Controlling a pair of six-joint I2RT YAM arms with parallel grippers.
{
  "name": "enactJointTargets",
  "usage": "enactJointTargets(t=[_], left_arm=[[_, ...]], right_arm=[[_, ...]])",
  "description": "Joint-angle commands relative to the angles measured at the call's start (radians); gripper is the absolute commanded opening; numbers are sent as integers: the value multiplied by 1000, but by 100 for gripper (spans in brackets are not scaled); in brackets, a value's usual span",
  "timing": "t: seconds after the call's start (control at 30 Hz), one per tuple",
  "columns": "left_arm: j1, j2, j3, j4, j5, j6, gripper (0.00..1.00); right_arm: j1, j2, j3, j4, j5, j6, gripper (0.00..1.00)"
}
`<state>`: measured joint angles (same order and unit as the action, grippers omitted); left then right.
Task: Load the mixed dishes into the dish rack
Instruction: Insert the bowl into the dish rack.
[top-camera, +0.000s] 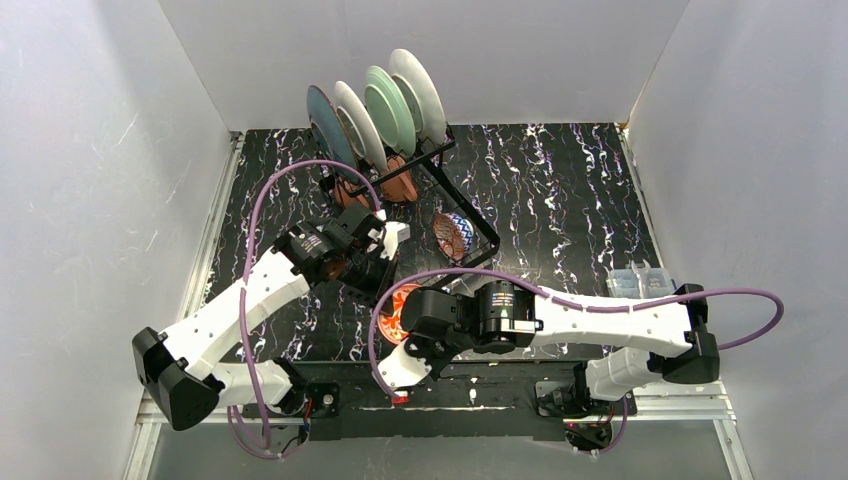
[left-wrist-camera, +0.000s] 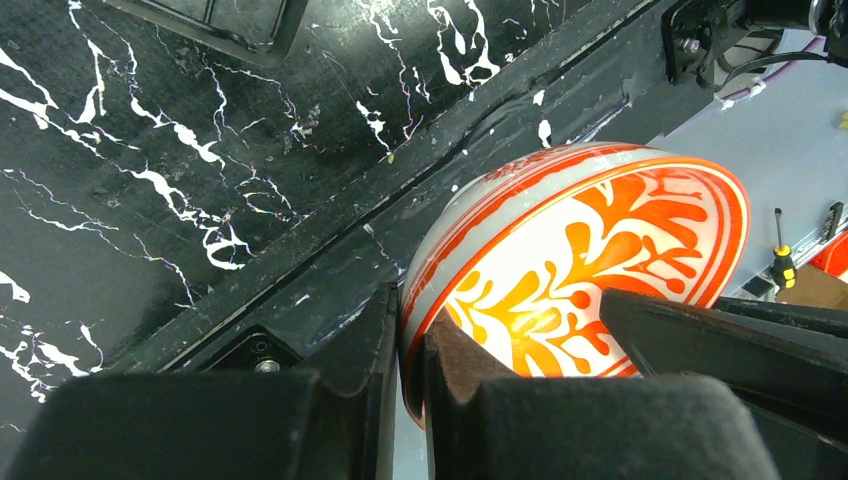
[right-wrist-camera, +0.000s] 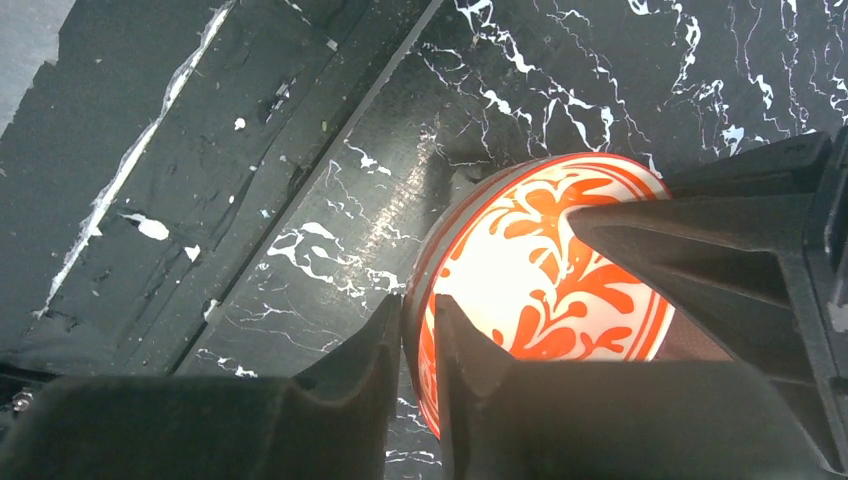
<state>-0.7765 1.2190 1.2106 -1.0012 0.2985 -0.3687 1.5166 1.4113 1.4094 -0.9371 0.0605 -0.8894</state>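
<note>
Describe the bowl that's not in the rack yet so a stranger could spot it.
From the black dish rack at the back of the marbled table, come toward the near edge where both arms meet. The bowl is there, the left claw clamped on its rim. Unlike the darker bowl in the rack, it is white with bright orange-red leaf swirls.

Four large round plates (top-camera: 388, 108), two terracotta mugs (top-camera: 400, 185), two small red-patterned bowls (top-camera: 455, 237), one black wire dish rack (top-camera: 492, 232).
</note>
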Motion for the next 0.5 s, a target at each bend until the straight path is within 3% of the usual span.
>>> enactJointTargets(t=[0.0,0.2,0.3,0.47], left_arm=[[-14,-27,-20,-25,19,26,0],[-14,-38,-45,-14,-11,21,0],[-15,-49,-57,-5,-37,19,0],[-15,-51,-71,7,-100,14,0]], right_arm=[[1,-41,10,107,56,0,29],[1,-60,7,158,131,66,44],[-1,-82,-6,186,171,100,56],[-15,-116,-10,233,195,179,66]])
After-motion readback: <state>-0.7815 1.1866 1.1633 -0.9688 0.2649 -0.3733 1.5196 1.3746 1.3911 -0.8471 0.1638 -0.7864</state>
